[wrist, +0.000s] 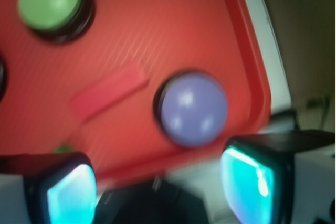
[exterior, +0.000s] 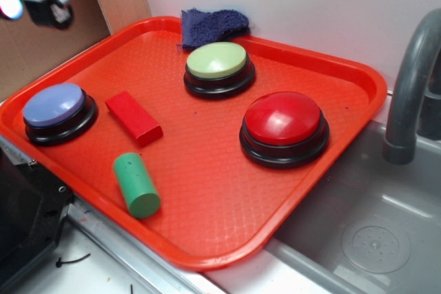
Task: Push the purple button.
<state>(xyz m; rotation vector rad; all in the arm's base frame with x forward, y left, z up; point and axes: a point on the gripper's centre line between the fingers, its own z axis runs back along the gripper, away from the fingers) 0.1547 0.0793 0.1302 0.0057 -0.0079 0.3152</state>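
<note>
1. The gripper hangs released, fingers apart and cut off at the frame's bottom.
2. The purple button sits at the tray's left edge.
3. The wrist view is blurred.

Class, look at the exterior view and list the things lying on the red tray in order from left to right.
purple button → red block → green cylinder → green button → red button. The blue cloth overlaps the green button's span, so it is left out.
</note>
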